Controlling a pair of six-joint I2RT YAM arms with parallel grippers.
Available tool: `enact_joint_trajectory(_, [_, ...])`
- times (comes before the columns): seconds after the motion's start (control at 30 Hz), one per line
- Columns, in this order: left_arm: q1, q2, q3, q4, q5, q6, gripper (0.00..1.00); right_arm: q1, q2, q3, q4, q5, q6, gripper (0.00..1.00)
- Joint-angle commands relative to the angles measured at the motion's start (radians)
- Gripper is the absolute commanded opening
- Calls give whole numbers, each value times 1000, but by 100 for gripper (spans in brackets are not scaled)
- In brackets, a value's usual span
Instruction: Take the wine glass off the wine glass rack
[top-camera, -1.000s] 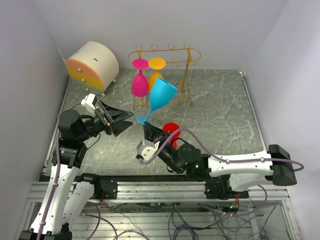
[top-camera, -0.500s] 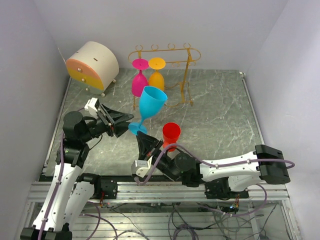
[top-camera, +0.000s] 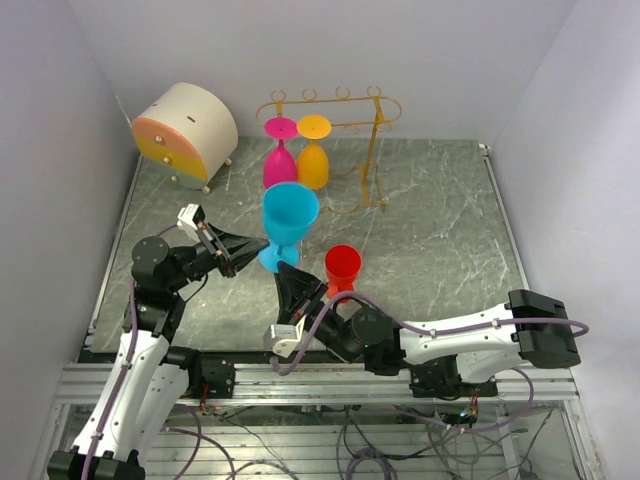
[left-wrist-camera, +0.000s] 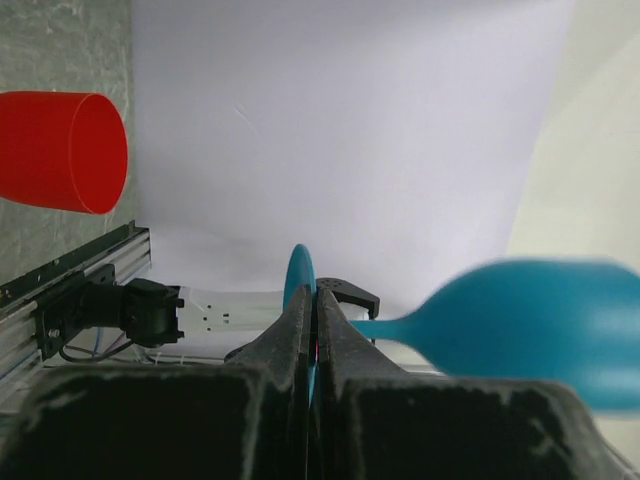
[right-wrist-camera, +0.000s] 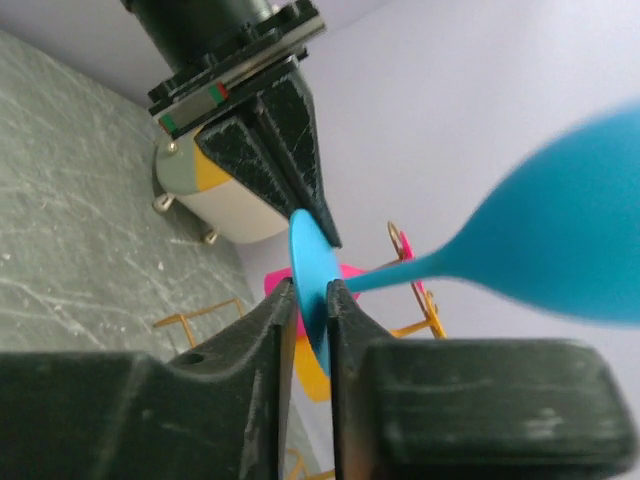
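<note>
My left jaws (left-wrist-camera: 313, 300) clamp the foot of the upright wine glass (top-camera: 290, 212); right jaws (right-wrist-camera: 310, 300) straddle it narrowly, grip uncertain.

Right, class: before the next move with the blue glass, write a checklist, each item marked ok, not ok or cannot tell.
1. Left hand clamped on the foot of the blue glass: ok.
2. Right hand free of that foot: cannot tell.
3. Blue glass clear of the rack: ok.
4. Red cup apart from the blue glass: ok.
5. Pink glass and orange glass hanging from the rack: ok.
</note>
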Motion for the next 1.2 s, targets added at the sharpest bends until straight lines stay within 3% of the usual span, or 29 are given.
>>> enact_joint_trajectory(0.0, [-3, -21, -52, 258, 22, -73, 7, 25, -56, -22, -14, 93, 87, 32])
enact_joint_trajectory(0.13, [-3, -6, -121, 412, -22, -125, 7, 79, -146, -57, -106, 213, 148, 46])
enact_joint_trajectory(0.37, [-4, 56, -192, 570, -47, -138, 7, 140, -326, -24, -535, 410, 450, 48])
enact_joint_trajectory(0.53, [-4, 123, -206, 599, -49, -47, 7, 141, -374, 152, -994, 511, 824, 47])
enact_joint_trajectory(0.7, [-4, 220, -205, 640, -24, 50, 7, 102, -312, 470, -1456, 538, 1175, 46])
enact_joint_trajectory(0.83, [-4, 281, -213, 680, -12, 79, 7, -102, -214, 706, -1710, 396, 1321, 35])
enact_joint_trajectory(0.97, [-4, 295, -205, 659, -10, 120, 7, -420, -159, 843, -1758, 80, 1332, 10])
enact_joint_trajectory(1.03, [-4, 283, -184, 577, -14, 184, 7, -531, -141, 903, -1761, -47, 1355, 0])
enact_joint_trajectory(1.17, [-4, 249, -87, 268, -42, 385, 7, -724, -69, 1049, -1807, -399, 1391, 0])
